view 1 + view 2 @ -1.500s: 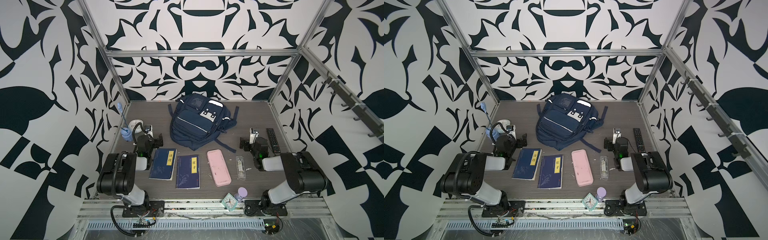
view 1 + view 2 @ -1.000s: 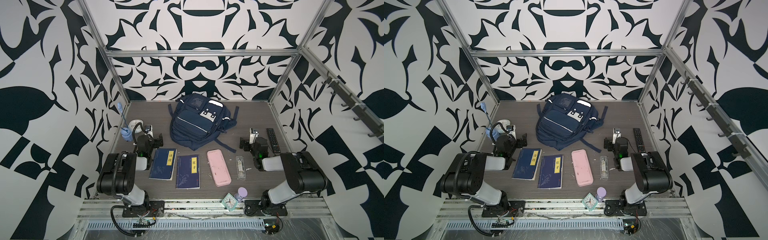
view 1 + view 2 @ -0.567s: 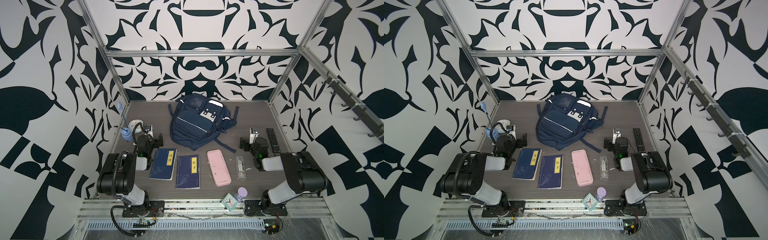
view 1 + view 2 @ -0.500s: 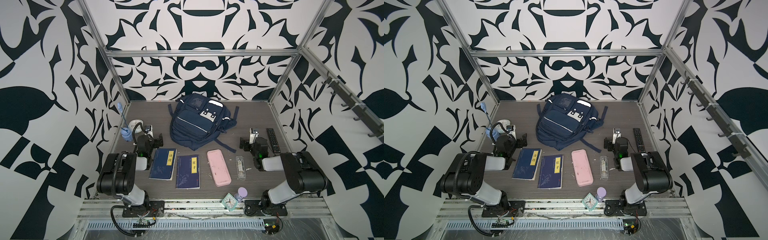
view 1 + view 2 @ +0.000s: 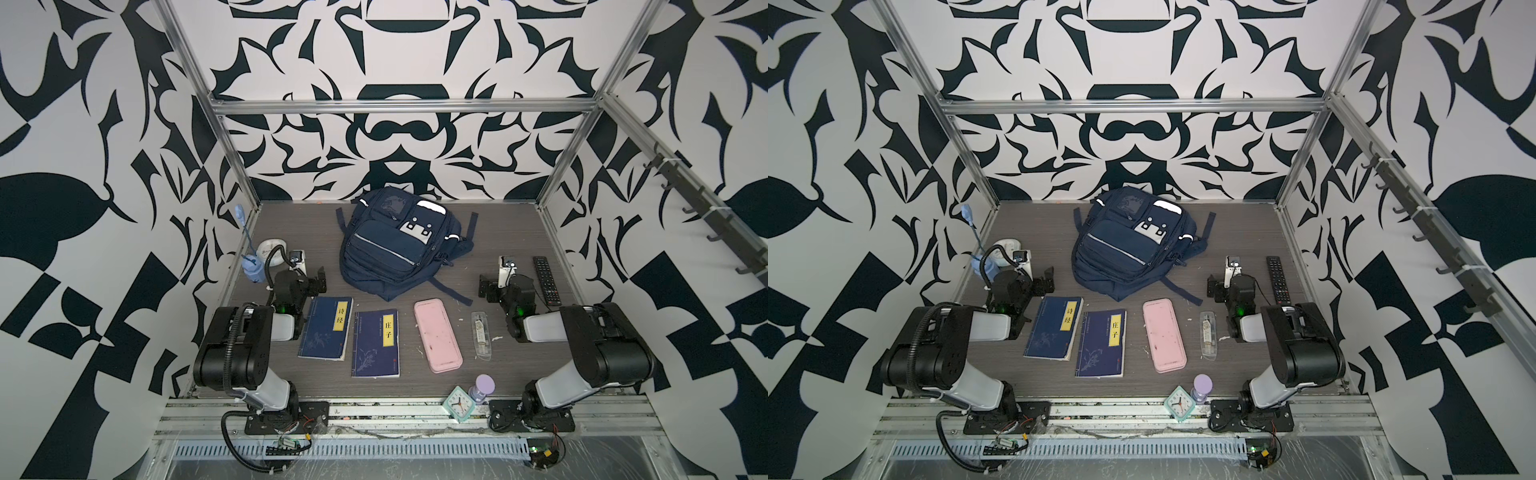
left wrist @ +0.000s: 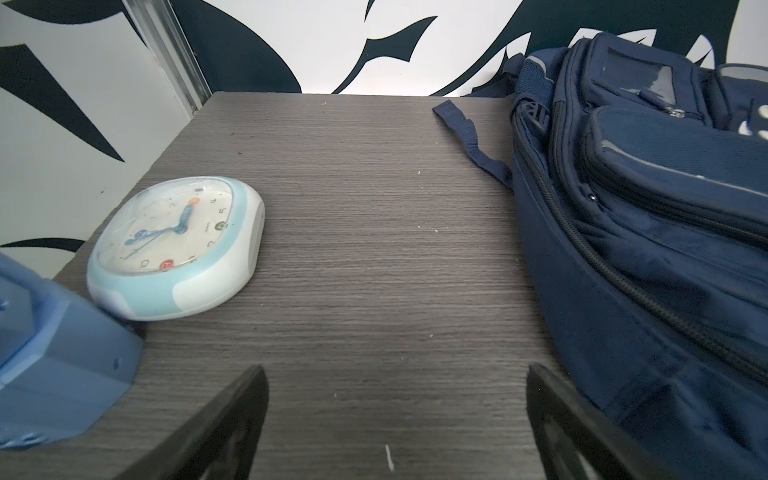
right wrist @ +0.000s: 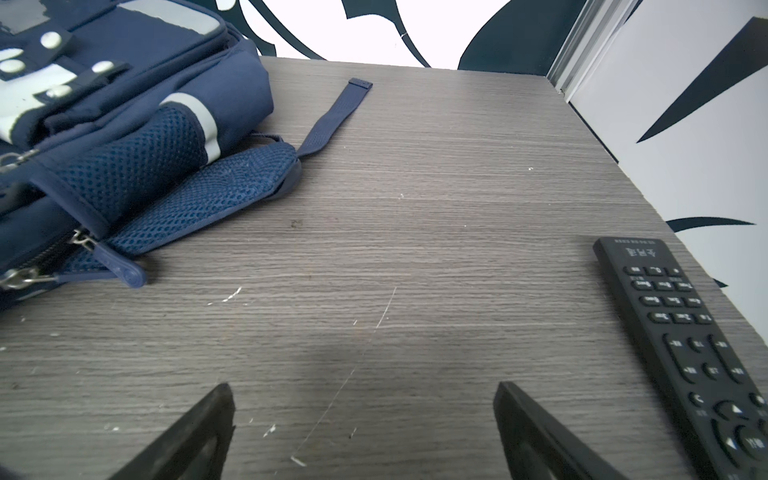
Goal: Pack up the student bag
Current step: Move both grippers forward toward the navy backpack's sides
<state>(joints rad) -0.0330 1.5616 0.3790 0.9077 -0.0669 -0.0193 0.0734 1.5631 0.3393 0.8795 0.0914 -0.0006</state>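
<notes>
The grey wood-grain table (image 5: 490, 232) bears it all. At twelve o'clock lies the student bag (image 5: 395, 249), straps trailing. At three o'clock, near the edge, is a black remote (image 5: 546, 279). A row crosses the near half: two blue books (image 5: 326, 328) side by side at seven, a pink case (image 5: 437, 336) at five, and a slim clear case (image 5: 481, 336) beside it. At ten o'clock a pale clock (image 6: 178, 245) lies face up, just beside a blue gadget (image 5: 253, 270).

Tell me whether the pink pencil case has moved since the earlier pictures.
No. In a top view the pink pencil case lies at the same spot and the same angle, no nearer to the table's front rail and no farther from it.
</notes>
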